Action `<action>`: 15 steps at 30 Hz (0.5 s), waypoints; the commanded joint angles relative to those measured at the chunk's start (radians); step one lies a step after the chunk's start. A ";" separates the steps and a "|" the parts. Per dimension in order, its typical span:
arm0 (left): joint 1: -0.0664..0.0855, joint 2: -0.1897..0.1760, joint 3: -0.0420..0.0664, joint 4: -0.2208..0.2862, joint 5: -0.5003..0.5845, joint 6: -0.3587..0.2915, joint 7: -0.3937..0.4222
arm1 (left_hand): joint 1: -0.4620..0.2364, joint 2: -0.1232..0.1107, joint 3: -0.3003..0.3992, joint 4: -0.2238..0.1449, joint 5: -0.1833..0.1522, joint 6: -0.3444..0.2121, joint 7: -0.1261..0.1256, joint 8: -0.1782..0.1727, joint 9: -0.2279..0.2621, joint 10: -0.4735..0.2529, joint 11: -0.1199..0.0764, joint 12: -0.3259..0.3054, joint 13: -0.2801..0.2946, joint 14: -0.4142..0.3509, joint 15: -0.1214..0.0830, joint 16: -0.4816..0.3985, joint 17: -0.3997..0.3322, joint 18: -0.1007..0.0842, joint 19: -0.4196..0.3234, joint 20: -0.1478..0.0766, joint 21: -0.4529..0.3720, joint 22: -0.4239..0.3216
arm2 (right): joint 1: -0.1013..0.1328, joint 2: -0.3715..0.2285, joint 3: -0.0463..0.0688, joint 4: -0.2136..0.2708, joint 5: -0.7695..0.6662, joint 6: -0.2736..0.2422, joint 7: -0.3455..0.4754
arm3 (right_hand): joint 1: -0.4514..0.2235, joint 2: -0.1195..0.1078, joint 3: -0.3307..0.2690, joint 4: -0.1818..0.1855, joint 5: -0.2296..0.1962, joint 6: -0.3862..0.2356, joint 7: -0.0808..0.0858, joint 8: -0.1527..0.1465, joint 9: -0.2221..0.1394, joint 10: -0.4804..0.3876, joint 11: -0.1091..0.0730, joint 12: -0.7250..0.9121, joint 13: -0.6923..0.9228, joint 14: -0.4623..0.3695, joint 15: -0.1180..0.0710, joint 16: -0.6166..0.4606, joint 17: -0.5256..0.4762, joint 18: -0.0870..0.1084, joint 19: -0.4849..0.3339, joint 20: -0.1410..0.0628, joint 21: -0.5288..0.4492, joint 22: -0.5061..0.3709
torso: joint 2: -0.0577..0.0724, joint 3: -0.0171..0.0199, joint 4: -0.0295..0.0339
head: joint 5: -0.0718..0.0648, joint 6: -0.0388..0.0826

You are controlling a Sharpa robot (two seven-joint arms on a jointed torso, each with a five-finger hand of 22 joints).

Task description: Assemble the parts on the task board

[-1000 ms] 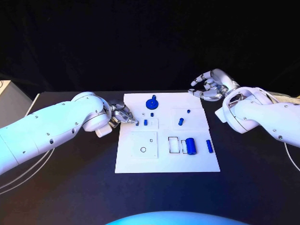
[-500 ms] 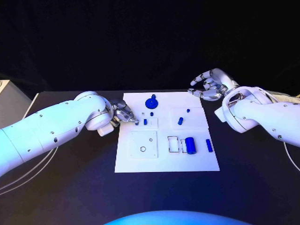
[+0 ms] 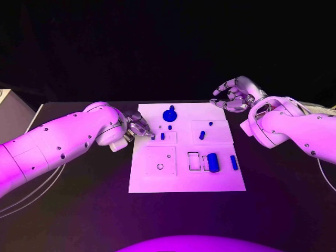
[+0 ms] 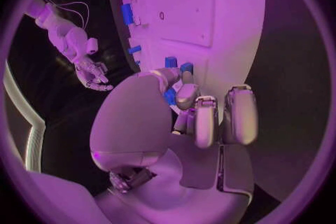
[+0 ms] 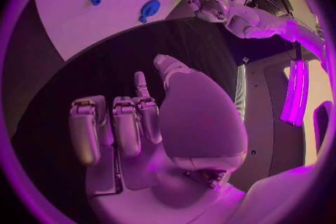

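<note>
The left hand (image 3: 138, 127) is hovering at the task board's (image 3: 160, 178) left edge, pinching a small blue part (image 4: 170, 96) between its fingertips. The right hand (image 3: 233, 96) is hanging over the black worktop (image 3: 289, 199) by the board's far right corner, fingers curled loosely, holding nothing.

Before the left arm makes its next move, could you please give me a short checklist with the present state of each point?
1. Left robot hand at the task board's left edge: ok.
2. A small blue part sits between its fingertips: ok; firmness of grip: cannot tell.
3. Right robot hand off the board's far right corner, holding nothing: ok.
4. Blue knob-shaped part stands at the far end of the board, untouched: ok.
5. Large blue cylinder lies beside the rectangular slot, not in it: not ok.
</note>
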 commanded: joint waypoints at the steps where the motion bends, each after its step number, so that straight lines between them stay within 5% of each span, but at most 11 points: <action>1: -0.001 0.002 0.000 -0.002 -0.008 -0.013 0.013 | 0.009 0.012 0.015 0.000 0.004 -0.010 0.005 -0.012 -0.014 0.004 0.009 -0.003 -0.002 0.106 0.011 0.003 0.263 0.000 0.002 0.004 0.003 0.016 | 0.000 0.001 0.000 0.001 -0.012 0.006 0.006 | -0.008 -0.001 0.004 0.000 0.006 -0.007 0.002 0.007 0.001 0.051 -0.005 0.000 0.221 0.101 -0.006 0.004 0.259 -0.015 0.094 -0.004 -0.005 0.240 | 0.000 0.0004 0.0000 | 0.000 0.001; 15: -0.001 0.005 -0.001 -0.002 -0.008 -0.041 0.027 | 0.005 0.027 0.025 0.002 -0.002 -0.009 0.010 -0.017 -0.022 0.006 0.013 -0.002 -0.001 0.106 0.015 0.003 0.263 0.000 0.002 0.007 0.003 0.016 | 0.000 0.000 0.000 0.002 -0.014 0.006 0.006 | -0.008 -0.001 0.004 0.000 0.006 -0.007 0.002 0.007 0.001 0.051 -0.005 0.000 0.221 0.101 -0.006 0.004 0.259 -0.015 0.094 -0.004 -0.005 0.240 | 0.000 0.0004 -0.0004 | 0.000 0.002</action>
